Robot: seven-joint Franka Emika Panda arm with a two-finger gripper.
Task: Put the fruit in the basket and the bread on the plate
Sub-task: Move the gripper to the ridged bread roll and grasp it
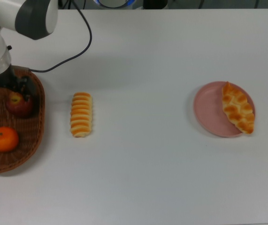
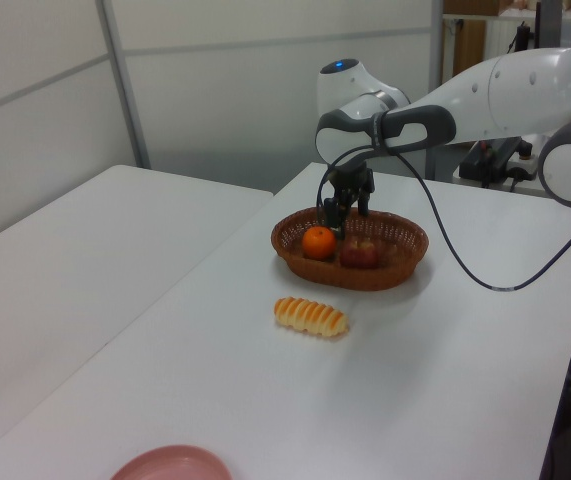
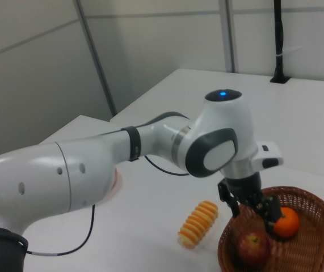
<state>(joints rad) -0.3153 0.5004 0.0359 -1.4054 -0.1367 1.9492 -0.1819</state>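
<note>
The dark red apple (image 1: 19, 104) and the orange mandarin (image 1: 4, 139) lie side by side in the wicker basket (image 1: 36, 136) at the top view's left. My gripper (image 1: 9, 86) hangs open and empty just above the apple (image 3: 253, 248), at the basket's far end in the top view. In the left view the gripper (image 2: 345, 200) is clear of the basket (image 2: 405, 268). The ridged loaf (image 1: 81, 114) lies on the table right of the basket. The braided loaf (image 1: 238, 108) rests on the right edge of the pink plate (image 1: 211, 115).
My white arm and its black cable (image 1: 80, 51) reach over the table's back left corner in the top view. White table surface (image 1: 143, 140) spans between the ridged loaf and the plate. Wall panels (image 2: 215, 90) stand behind the table in the left view.
</note>
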